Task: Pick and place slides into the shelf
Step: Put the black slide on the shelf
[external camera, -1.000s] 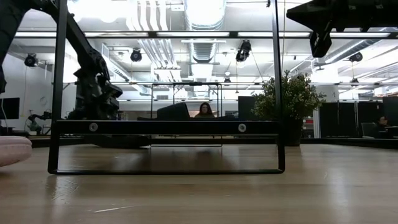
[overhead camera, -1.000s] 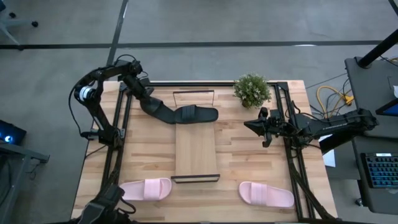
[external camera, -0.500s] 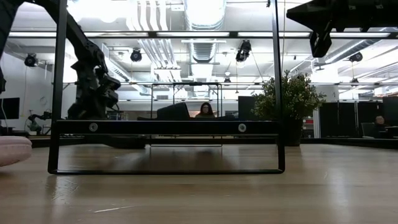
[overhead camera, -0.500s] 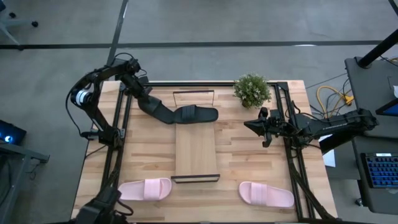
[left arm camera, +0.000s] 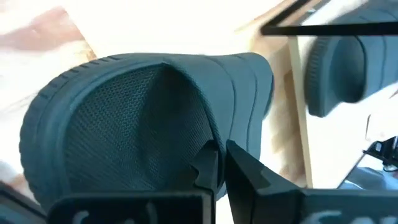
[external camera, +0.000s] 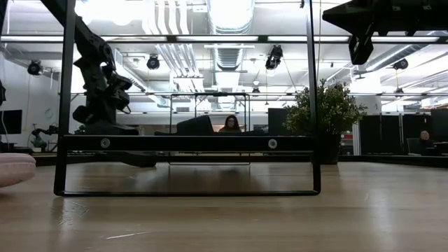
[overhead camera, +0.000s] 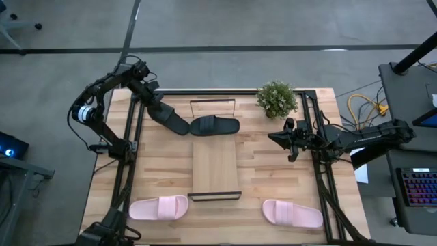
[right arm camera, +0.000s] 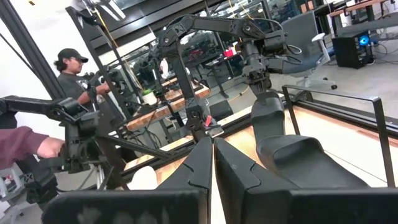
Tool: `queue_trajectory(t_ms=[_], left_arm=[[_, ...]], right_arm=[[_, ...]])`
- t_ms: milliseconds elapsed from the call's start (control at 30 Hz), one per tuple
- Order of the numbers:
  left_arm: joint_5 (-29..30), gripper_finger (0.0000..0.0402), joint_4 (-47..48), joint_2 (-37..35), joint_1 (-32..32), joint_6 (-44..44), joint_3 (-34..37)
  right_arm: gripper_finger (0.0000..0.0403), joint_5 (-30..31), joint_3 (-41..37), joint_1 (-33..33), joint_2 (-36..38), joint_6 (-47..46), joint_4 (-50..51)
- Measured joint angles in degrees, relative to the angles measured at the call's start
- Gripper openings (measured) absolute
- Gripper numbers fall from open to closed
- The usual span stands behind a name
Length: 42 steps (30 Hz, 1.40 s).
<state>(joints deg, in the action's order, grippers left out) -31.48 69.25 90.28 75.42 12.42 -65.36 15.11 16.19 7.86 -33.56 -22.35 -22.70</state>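
My left gripper (overhead camera: pixel 162 113) is over the table's far left part, shut on a black slide (overhead camera: pixel 176 124) that slants down from it toward the shelf. The second black slide (overhead camera: pixel 215 126) lies flat on the far end of the shelf (overhead camera: pixel 215 164), a narrow light-wood board with black frame ends. Two pale pink slides lie flat near the table's near edge, one on the left (overhead camera: pixel 159 207) and one on the right (overhead camera: pixel 292 213). My right gripper (overhead camera: pixel 289 141) hangs shut and empty above the table's right part. My left gripper pinches the edge of the black slide's strap between its two fingers (left arm camera: pixel 245 165), coming from above and from the far left. The slide hangs tilted below the fingers (right arm camera: pixel 268 118). Its lower end (overhead camera: pixel 186 129) is beside the other black slide; whether it touches the table I cannot tell.
A small potted plant (overhead camera: pixel 276 100) stands at the table's far edge, right of the shelf. Black frame rails run along the left (overhead camera: pixel 130 157) and right (overhead camera: pixel 321 171) sides of the table. Bare wood lies between the shelf and each rail. People are in the room beyond.
My left gripper has moved up and toward the table's far left corner, still shut on the black slide. The slide has been drawn with it: its lower end, which reached the other black slide, now lies a little apart from it and the slide stands steeper.
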Motion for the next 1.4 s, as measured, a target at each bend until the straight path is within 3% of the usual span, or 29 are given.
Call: queue_trajectory(t_ms=[633,1400], left_arm=[[-2.6,0.0,2.3,-0.2,0.0,-1.5,-5.2],[-0.9,0.0,3.3,-1.0,0.2,-3.3,-22.9]], right_arm=[[0.0008,0.0,0.0,0.0,0.0,0.0,0.0],[0.0009,0.0,0.0,0.0,0.0,0.0,0.2]])
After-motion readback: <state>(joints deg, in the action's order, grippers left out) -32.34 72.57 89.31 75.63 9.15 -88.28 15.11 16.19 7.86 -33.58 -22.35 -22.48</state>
